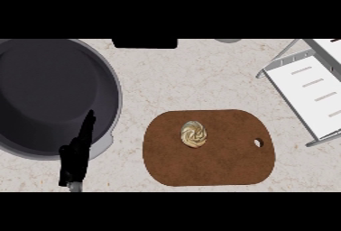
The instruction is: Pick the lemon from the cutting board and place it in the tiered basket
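Pre-grasp stage: your lemon (193,134) sits untouched on the cutting board (220,162). Left hand (76,153) idles straight-fingered, empty, lower left; right hand out of view. Next: reach lemon, then the tiered basket (313,90).

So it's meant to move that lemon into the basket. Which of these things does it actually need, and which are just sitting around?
Needed for the job:
- lemon, pale and swirled, lying on the cutting board
- tiered basket, white, at the right edge
- left hand, open, at the lower left

Just lying about:
- large dark pot at the left
- black object at the top edge
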`<state>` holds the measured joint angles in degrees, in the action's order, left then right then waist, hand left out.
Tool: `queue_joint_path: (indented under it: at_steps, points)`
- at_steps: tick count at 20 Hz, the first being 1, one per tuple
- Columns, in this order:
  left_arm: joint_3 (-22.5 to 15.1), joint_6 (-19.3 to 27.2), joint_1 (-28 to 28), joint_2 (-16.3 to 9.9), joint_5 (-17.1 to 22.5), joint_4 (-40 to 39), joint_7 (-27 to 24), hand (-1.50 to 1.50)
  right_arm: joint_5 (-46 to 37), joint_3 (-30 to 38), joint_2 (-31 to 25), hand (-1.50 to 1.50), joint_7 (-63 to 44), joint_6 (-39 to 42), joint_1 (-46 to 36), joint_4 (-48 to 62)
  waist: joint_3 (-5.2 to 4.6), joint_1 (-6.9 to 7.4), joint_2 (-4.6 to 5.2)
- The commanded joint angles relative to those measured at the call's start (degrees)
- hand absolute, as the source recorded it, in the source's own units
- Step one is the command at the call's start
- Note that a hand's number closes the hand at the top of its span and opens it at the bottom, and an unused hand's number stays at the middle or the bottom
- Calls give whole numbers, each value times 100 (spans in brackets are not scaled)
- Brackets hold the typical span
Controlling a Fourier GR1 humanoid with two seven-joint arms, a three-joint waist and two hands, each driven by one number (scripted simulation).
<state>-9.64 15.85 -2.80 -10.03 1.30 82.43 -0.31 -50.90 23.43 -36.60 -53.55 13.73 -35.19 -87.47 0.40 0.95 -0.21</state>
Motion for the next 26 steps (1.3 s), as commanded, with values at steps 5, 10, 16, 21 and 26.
queue_joint_path:
  at_steps: [5, 10, 16, 21, 26]
  points:
    - [-156, 88, -144, 203, -194, -130, 250, 0, -270, 128, 108, 150, 567, -1198, -142, 1759, -37, -26, 43]
    - [131, -173, 68, 19, 29, -193, 397, 0, -69, 290, 582, 150, 776, -2128, -455, 2399, -36, -6, 49]
    - [102, -118, -252, 28, -21, 4, 371, 0, 977, 1095, 836, -150, 1435, -2803, -581, 2635, -33, -12, 38]
    - [114, -71, -139, 138, -130, -356, 88, 0, 1673, 1530, 968, -150, 2385, -3490, -619, 2558, -34, -76, 41]
    - [187, -164, -299, -19, -71, 15, 331, 0, 1396, 1605, 687, -150, 2124, -4017, -420, 1832, -41, -133, 0]
